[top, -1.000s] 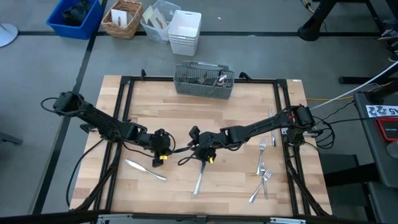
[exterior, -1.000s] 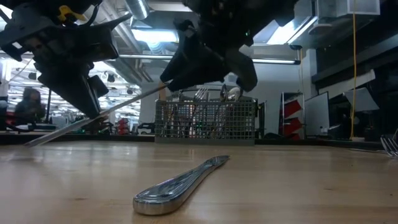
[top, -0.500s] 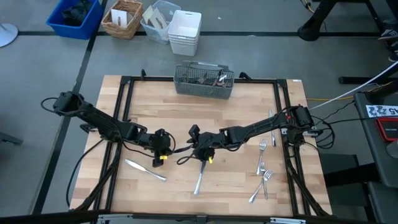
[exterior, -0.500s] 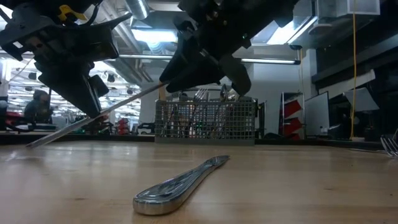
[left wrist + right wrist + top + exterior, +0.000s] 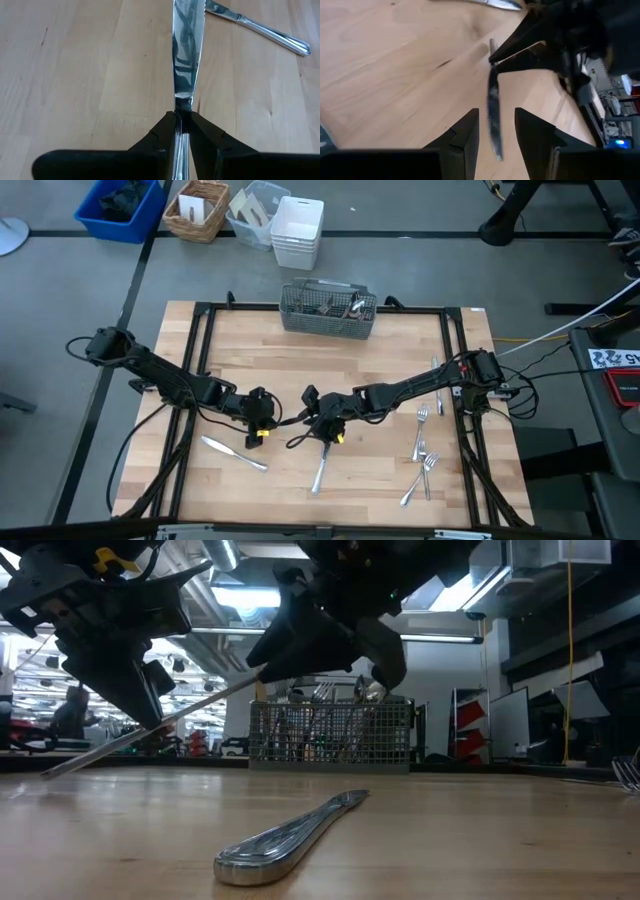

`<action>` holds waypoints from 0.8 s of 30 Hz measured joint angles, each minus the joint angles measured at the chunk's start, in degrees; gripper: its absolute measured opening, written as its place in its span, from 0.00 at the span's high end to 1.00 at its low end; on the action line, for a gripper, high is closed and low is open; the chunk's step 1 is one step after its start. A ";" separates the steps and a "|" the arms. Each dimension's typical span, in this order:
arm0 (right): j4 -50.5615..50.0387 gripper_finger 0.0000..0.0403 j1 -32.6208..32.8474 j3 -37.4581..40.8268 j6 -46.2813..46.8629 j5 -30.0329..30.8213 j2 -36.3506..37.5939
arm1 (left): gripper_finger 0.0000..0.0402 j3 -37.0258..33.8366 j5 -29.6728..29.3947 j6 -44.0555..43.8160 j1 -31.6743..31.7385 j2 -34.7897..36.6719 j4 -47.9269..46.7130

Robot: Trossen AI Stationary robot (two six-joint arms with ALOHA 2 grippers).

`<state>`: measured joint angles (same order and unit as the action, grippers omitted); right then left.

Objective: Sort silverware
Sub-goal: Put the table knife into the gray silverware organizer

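My left gripper [image 5: 264, 418] is above mid-table, shut on a table knife [image 5: 210, 698]. In the left wrist view the knife's blade [image 5: 189, 50] runs forward from my left gripper [image 5: 182, 117]. My right gripper [image 5: 312, 418] faces it, open. In the right wrist view its two fingers stand on either side of the blade's free end [image 5: 493, 120] with a gap on each side. Two more knives [image 5: 235, 452] [image 5: 320, 468] lie flat on the wood. Several forks [image 5: 424, 452] lie near the right edge. My left gripper pinches the knife between its two fingers where the blade meets the handle [image 5: 182, 107]. The fingers lie along the knife, coming slanted down from the table's left. The knife is lifted clear of the table, its blade pointing toward my right gripper and its handle end [image 5: 60, 764] lower.
A grey wire-mesh caddy [image 5: 328, 308] with silverware in it stands at the far edge of the table. A black frame rail [image 5: 200, 360] runs around the tabletop. Bins and baskets [image 5: 297, 230] stand on the floor beyond. Bare wood lies between the caddy and the grippers.
My right gripper has edged a little toward my left gripper, along the held knife's blade. The left gripper and the knife have kept still.
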<state>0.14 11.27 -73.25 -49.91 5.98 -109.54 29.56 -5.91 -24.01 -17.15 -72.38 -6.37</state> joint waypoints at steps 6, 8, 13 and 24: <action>0.05 0.69 -0.04 0.08 -0.07 2.13 -1.56 | 0.91 0.00 0.00 0.01 0.00 0.00 0.33; 0.79 0.69 -0.04 0.02 -0.04 2.30 -2.01 | 0.91 0.00 0.00 0.10 0.00 0.00 0.46; 1.61 0.69 -0.04 0.01 0.04 2.54 -2.61 | 0.91 0.00 0.00 0.37 0.00 0.00 1.39; 3.26 0.85 -0.02 0.02 0.11 2.43 -2.97 | 0.91 0.00 0.00 0.42 0.00 0.00 1.34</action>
<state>3.40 11.25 -73.23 -49.80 8.40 -112.51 29.56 -5.91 -23.59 -17.15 -72.38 -5.04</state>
